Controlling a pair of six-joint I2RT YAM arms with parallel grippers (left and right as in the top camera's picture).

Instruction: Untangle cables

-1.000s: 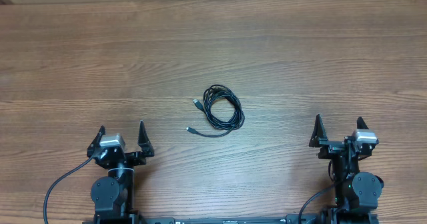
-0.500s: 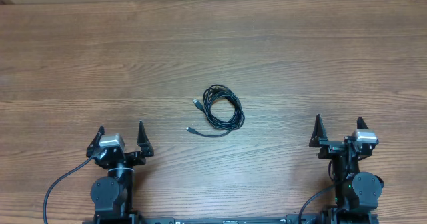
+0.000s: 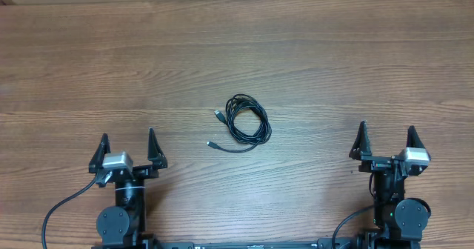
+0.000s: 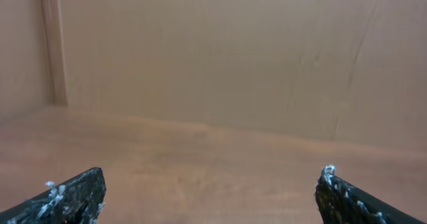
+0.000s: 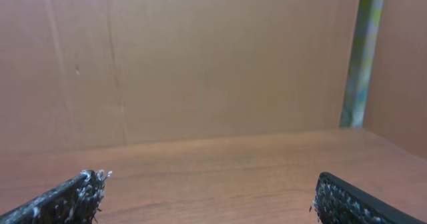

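Jaws spread wide on left gripper (image 3: 127, 135) and right gripper (image 3: 386, 127), the coiled cables (image 3: 265, 127) lie centrally, farther out between them; best pinch the loose plug end (image 3: 211, 143), not the coil.

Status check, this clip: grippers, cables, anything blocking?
Left gripper open, empty. Right gripper open, empty. Cables coiled in one bundle ahead of both, untouched. Nothing blocking.
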